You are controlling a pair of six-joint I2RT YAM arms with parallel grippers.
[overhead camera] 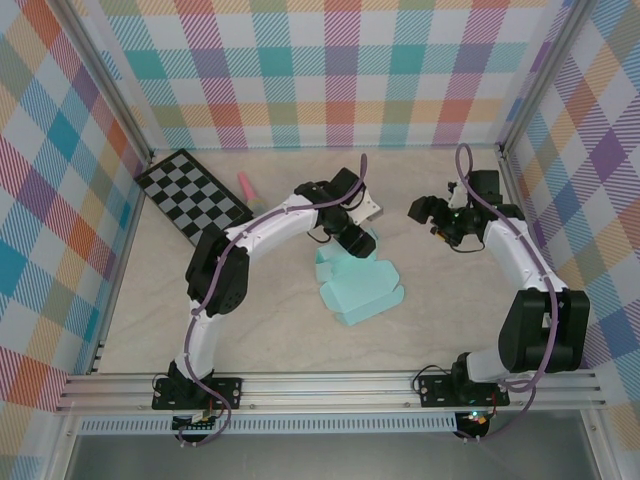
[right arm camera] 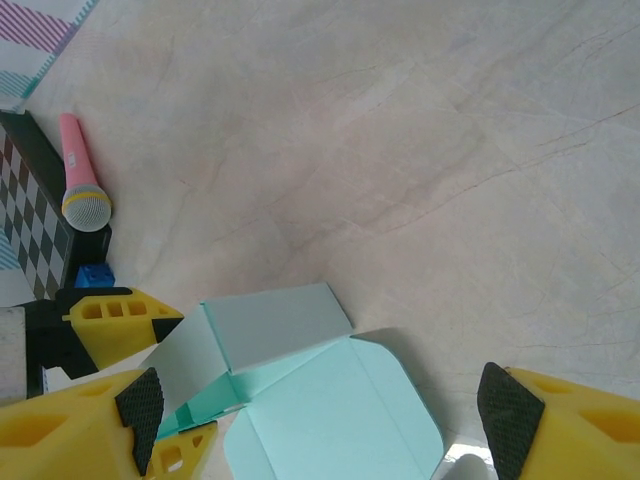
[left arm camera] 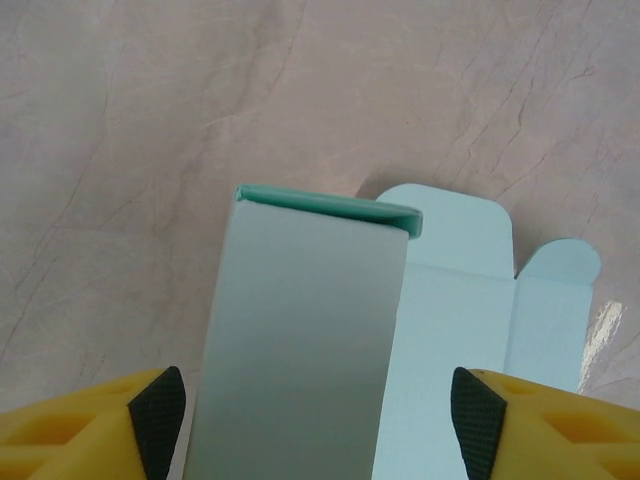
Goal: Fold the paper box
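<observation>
The box (overhead camera: pixel 362 290) is lying near the middle of the table, a touch toward 4 o'clock, partly unfolded, with one panel (left arm camera: pixel 300 340) standing up off the flat sheet. It is looking like thin, light card: springy at the creases, easy to dent, and likely to slide on the smooth tabletop if pushed from one side only. I'd say the safest hold is across a panel's edges close to a crease, with the flat part pinned down by the other arm.

The left gripper (left arm camera: pixel 318 418) is hanging released, its jaws straddling that raised panel; the pad (left arm camera: pixel 158 415) at 9 o'clock is sitting just beside the panel's edge, and I cannot tell whether it is touching. The right gripper (right arm camera: pixel 325 410) is hovering at 2 o'clock from the box, jaws spread wide and grasping nothing.

The panel's lower end is running off the bottom of the left wrist view. From above, the left arm is covering the box's 12 o'clock end, so the flaps there are hard to make out.
</observation>
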